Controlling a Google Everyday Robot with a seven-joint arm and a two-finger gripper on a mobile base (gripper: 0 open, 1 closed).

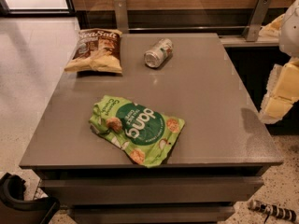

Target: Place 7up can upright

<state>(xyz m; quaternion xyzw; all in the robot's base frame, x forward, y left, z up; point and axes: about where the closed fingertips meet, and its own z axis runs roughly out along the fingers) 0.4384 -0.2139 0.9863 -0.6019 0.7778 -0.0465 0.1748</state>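
Camera view shows the claw [281,94] at the right edge, just off the tabletop's [210,101] right side; whether it is open or closed, I cannot tell. Well apart from it, the 7up can [158,53] lies on its side toward the far edge, near a brown chip bag [96,50]. A green snack bag [136,129] lies closer to the front.
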